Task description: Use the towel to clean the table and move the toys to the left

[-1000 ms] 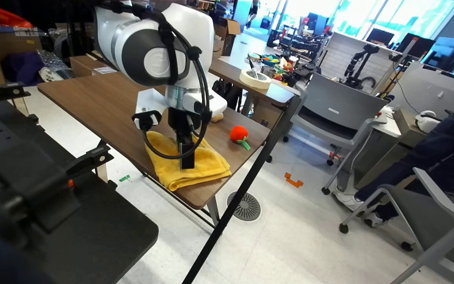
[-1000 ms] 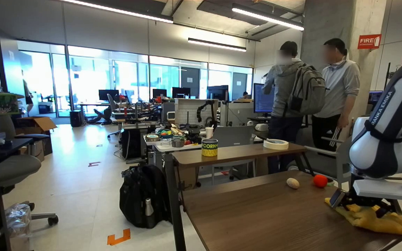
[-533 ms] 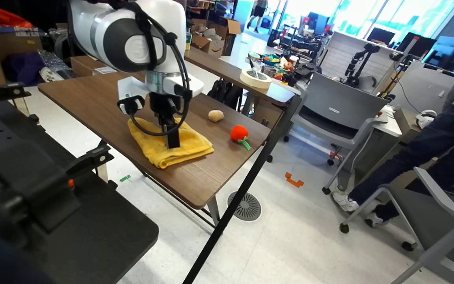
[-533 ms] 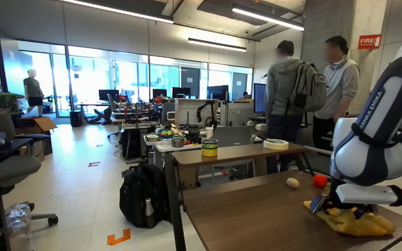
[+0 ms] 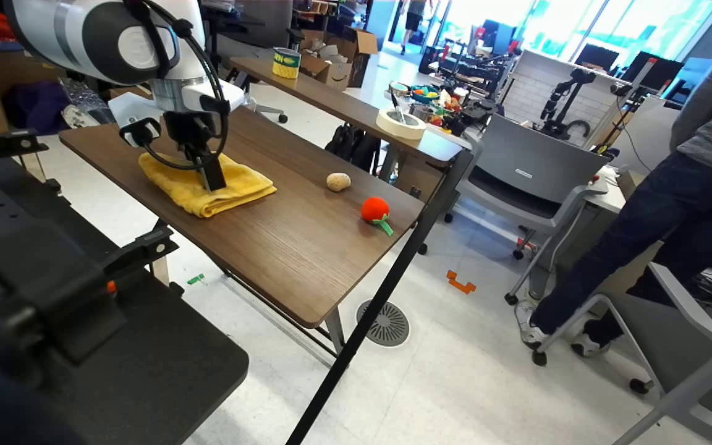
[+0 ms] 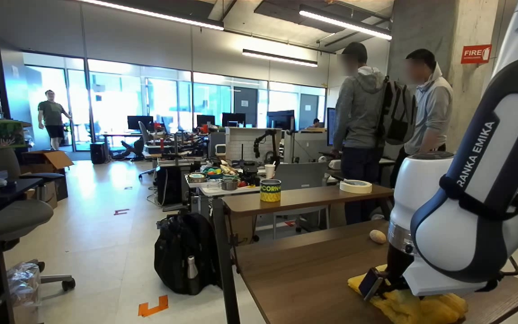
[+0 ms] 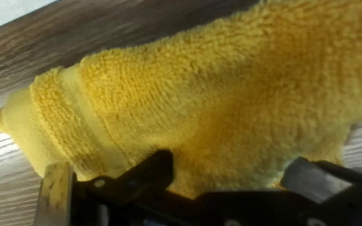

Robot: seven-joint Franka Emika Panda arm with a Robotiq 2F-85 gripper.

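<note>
we are watching the fingers (image 5: 212, 173) standing wide apart, released, directly over the yellow towel (image 5: 238, 185); in an exterior view a fingertip (image 5: 217, 182) is meeting its upper face. the towel is lying folded on the dark brown bench (image 5: 306, 259), near a long edge, its stacked layers showing along a side. in the wrist view we are seeing its looped pile beneath the fingers, a smooth band crossing it near an end, and wood grain is showing around it.

well apart from the towel, the red toy (image 5: 375, 209) is resting near a corner of the bench, its green strip (image 5: 385, 227) trailing onto the surface. the tan oval toy (image 5: 339, 182) is lying near the red one, also on the bench, and we are spotting it in both exterior views.

along the opposite long edge a narrow raised shelf (image 6: 313, 196) is standing, and on it we are noticing a yellow can (image 6: 270, 191) lettered "corn" and, well apart, a cream roll of tape (image 6: 355, 187) lying flat. the white and black arm (image 6: 484, 162) is hanging over the bench, hiding part of the towel. near the bench a black backpack (image 6: 182, 252) is sitting on the pale floor (image 6: 101, 247). past the shelf, two people (image 6: 360, 117) in grey tops are standing with blurred faces.
</note>
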